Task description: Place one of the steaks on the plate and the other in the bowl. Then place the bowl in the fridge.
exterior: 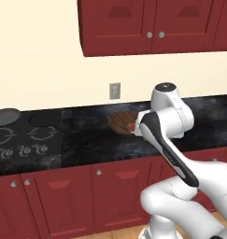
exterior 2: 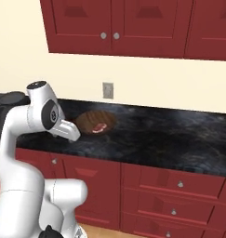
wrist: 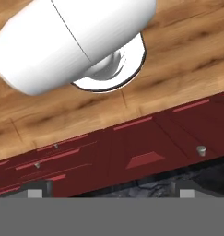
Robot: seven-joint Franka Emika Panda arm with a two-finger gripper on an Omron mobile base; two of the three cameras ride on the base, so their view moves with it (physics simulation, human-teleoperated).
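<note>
Left to right on your table (exterior 2: pixel 179 135): two pans on the stove (exterior: pixel 26 137), then one plate (exterior 2: pixel 96 122) at the far edge holding one steak (exterior 2: pixel 99 128). Your hand (wrist: pixel 111 191) was spread wide, empty. No writing was legible.

I see a dark wooden plate (exterior 2: pixel 96 122) on a glossy black marbled stone counter (exterior 2: pixel 170 135); cabinets (exterior 2: pixel 119 23) look matt red.
</note>
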